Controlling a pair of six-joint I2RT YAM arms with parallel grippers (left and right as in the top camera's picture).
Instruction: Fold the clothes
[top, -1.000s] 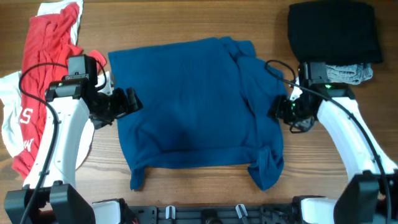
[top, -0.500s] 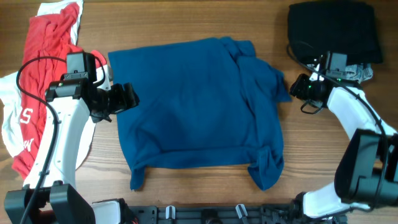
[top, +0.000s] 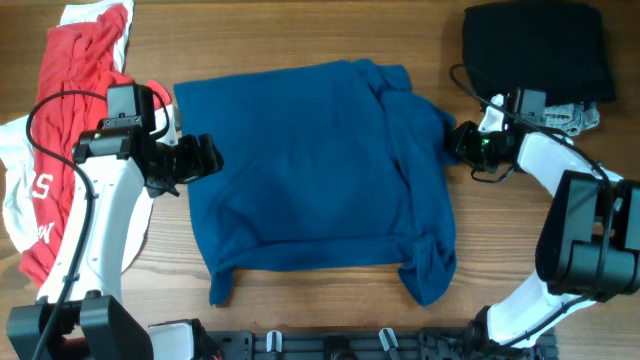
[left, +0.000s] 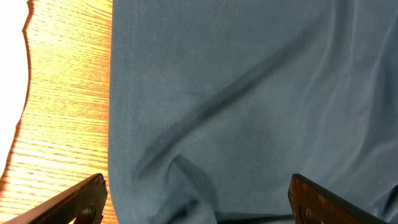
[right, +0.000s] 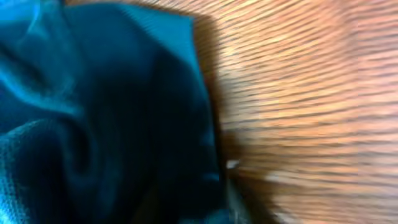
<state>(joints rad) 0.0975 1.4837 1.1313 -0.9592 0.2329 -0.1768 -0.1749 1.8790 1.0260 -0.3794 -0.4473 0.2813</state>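
Blue T-shirt (right: 99, 124), blurred in right-wrist view

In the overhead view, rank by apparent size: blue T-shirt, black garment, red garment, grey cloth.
1. blue T-shirt, clearly largest.
2-3. black garment and red garment look alike; the left arm hides part of the red one, so no ranking.
4. grey cloth, smallest, partly hidden by the right arm.

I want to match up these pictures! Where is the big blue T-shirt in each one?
Overhead: the blue T-shirt lies spread out in the middle of the table.
Left wrist: the blue T-shirt fills most of the picture, with the table on its left.
Right wrist: the blue T-shirt fills the left half, blurred.
Shared landmark: the wooden table showing beside the shirt's edge.
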